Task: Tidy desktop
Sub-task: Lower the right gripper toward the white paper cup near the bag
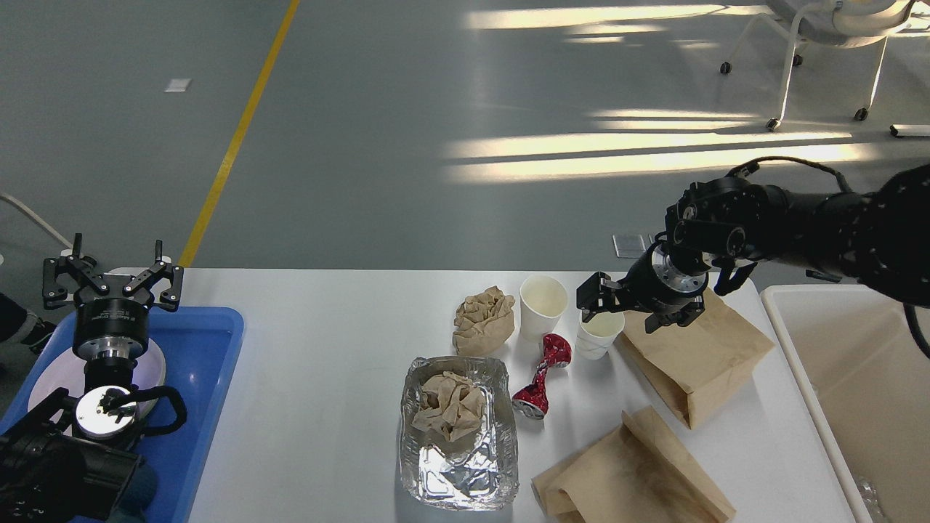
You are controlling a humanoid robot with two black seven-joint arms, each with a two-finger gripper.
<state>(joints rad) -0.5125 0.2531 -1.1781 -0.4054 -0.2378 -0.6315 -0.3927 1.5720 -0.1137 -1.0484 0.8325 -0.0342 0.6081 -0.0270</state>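
Observation:
The white desktop (pixel 320 363) carries litter on its right half: two white paper cups, a taller one (pixel 543 305) and a shorter one (pixel 597 343), a crushed red can (pixel 541 378), a crumpled brown paper ball (pixel 483 321), a foil tray (pixel 459 465) holding more crumpled paper (pixel 449 405), and two brown paper bags (pixel 701 356) (pixel 632 476). My right gripper (pixel 621 309) is open, still well above the far rim of the shorter cup and the bag's left edge. My left gripper (pixel 109 280) is open and empty above the blue tray.
A blue tray (pixel 207 349) with a white plate (pixel 51 378) sits at the desktop's left end. A white bin (pixel 857 378) stands off the right end. A wheeled chair (pixel 799 43) is far back on the floor.

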